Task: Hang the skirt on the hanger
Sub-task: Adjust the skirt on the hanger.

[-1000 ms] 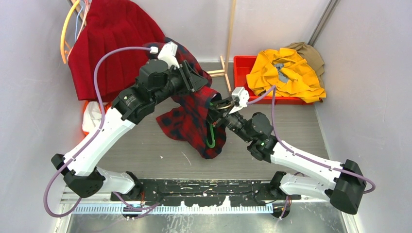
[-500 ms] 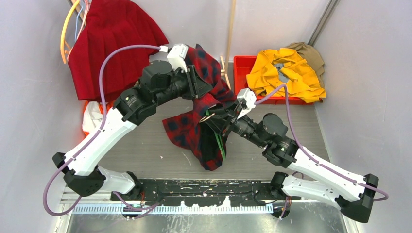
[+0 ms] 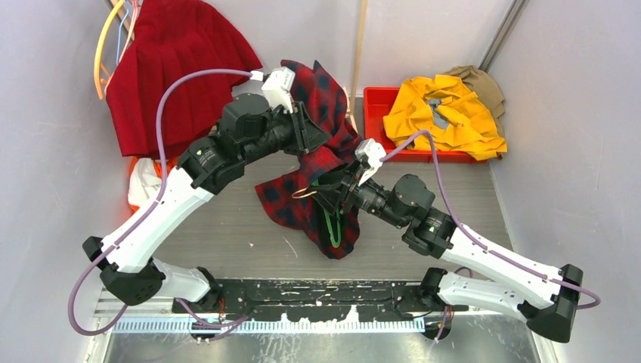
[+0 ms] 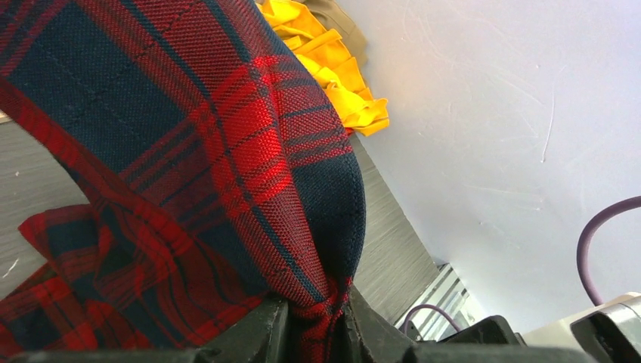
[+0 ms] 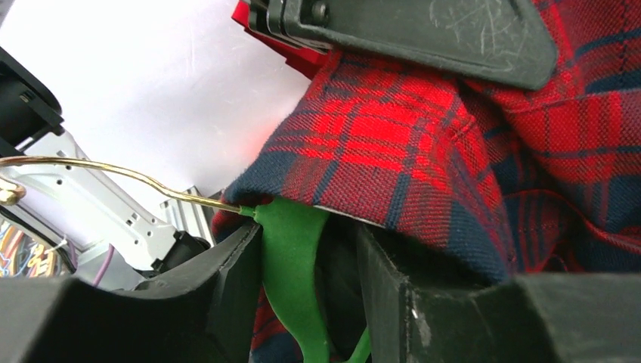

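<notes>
The grey, finely ribbed table [image 3: 219, 238] is walled in by plain pale panels. The skirt [image 3: 178, 68], a broad fan of bright-red pleated cloth, is seen hanging in the upper left of the overhead view, well apart from both grippers. It is judged not to be involved in the step in hand. Thin hanger wires [image 3: 97, 64] are curved along its left edge, but which of them is the cream hanger cannot be told.

At the centre of that view a red-and-black plaid shirt [image 3: 298, 204] of soft woven cloth is draped between the two arms. It is presumably being worked onto a hanger. In the upper right a crumpled yellow garment [image 3: 442, 113] is heaped in a red bin [image 3: 374, 98].

A green hanger [image 3: 333, 227], smooth and moulded, is lodged inside the shirt. Its brass-coloured wire hook [image 5: 113, 171] is seen projecting to the left in the right wrist view.

The left gripper [image 4: 317, 321] is clamped on a bunched fold of the shirt, so that the cloth is held up. The right gripper [image 5: 306, 253] is parted: the green neck is bracketed by its black fingers [image 5: 227, 295] with slack on one side, so nothing is judged to be firmly gripped there.
</notes>
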Motion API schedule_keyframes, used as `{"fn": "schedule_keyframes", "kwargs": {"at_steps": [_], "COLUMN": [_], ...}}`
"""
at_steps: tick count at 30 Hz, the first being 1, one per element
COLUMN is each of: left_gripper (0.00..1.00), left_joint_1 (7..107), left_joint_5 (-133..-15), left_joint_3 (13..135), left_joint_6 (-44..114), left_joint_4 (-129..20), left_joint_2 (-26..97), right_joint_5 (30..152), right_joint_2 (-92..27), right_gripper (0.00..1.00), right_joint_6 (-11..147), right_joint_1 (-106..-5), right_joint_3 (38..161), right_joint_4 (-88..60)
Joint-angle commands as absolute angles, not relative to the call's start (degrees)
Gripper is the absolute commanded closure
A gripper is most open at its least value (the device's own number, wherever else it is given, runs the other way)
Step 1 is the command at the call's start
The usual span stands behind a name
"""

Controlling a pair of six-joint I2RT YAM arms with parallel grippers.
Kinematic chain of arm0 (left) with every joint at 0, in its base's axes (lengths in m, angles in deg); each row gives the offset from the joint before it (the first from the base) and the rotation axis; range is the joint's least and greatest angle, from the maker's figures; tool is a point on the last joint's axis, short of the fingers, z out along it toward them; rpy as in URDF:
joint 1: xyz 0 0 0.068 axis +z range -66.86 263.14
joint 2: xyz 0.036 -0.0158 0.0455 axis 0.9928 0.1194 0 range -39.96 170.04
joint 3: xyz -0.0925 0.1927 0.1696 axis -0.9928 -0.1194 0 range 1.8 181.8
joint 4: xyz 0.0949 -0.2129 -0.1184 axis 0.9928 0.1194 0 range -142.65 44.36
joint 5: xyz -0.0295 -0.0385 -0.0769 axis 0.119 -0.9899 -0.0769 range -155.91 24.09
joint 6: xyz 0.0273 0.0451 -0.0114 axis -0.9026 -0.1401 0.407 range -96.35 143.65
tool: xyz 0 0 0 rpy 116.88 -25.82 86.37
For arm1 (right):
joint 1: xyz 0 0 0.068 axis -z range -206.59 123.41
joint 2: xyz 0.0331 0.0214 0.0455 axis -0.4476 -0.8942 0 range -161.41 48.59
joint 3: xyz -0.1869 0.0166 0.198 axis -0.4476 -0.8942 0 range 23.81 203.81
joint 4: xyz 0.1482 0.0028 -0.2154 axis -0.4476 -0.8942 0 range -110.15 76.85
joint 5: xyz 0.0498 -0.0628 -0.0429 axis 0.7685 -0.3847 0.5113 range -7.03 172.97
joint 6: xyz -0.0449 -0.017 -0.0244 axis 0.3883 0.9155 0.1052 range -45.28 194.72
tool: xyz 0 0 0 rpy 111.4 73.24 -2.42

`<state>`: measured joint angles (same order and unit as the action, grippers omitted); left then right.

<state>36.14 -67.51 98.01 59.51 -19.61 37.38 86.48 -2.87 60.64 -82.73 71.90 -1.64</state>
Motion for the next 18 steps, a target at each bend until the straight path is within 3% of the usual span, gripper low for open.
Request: {"fn": "schedule_keyframes", "kwargs": {"at_steps": [1, 5, 7, 9, 11, 18], "left_gripper": [1.00, 1.00, 1.00, 1.00, 1.00, 0.85], "left_joint_1": [35.9, 35.9, 35.9, 35.9, 35.9, 35.8], "left_joint_5": [-68.5, -69.1, -70.1, -71.6, -72.5, -74.5], "left_joint_3": [102.1, 101.6, 101.2, 101.1, 101.0, 101.3], "left_joint_6": [58.0, 57.9, 58.5, 59.0, 59.4, 60.4], "left_joint_4": [-27.1, -28.4, -29.1, -29.5, -29.5, -27.2], "left_joint_2": [34.4, 33.9, 33.9, 34.2, 34.7, 37.0], "right_joint_5": [83.6, 80.9, 79.7, 79.0, 80.5, 83.2], "right_joint_2": [-3.5, -4.0, -4.5, -5.6, -6.6, -8.9], "right_gripper": [0.46, 0.45, 0.58, 0.86, 0.97, 0.99], "right_joint_6": [60.7, 61.5, 62.7, 64.2, 65.9, 70.8], "right_joint_1": [-82.6, -82.6, -82.6, -82.6, -82.6, -82.6], "right_joint_3": [74.0, 74.8, 75.3, 76.2, 76.5, 79.4], "right_joint_4": [-3.2, -4.1, -3.9, -3.9, -2.7, -4.2]}}
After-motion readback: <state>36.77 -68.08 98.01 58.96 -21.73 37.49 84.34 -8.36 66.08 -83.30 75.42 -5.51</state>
